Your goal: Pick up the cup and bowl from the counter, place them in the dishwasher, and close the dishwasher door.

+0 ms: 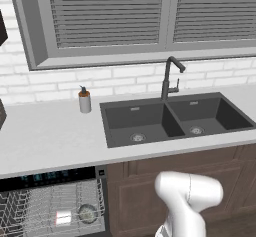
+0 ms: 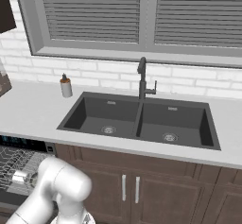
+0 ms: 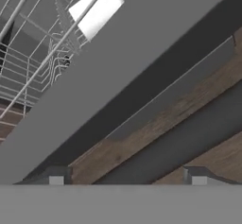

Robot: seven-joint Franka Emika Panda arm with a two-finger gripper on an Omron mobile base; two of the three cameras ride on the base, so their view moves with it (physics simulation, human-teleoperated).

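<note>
A: Where did we find the cup [image 1: 63,217] and the bowl [image 1: 87,213]?

B: Both lay in the dishwasher [image 1: 50,201], on its pale wire rack [image 1: 30,208], the white cup on its side just left of the bowl. From the right base view we saw the cup [image 2: 19,176] on the rack too, partly behind the arm.

A: And the counter [image 1: 50,131]?

B: It carried the soap dispenser [image 1: 84,100] near the brick wall, left of the dark double sink [image 1: 170,118] and its faucet [image 1: 170,78].

A: The hand?

B: In the hand view we noted the gripper [image 3: 126,179] with its tips standing well apart, gripping nothing. The dishwasher door [image 3: 127,76] ran slantwise ahead of them as a grey panel, with the cup [image 3: 97,11] showing white beyond it among the rack wires.
</note>
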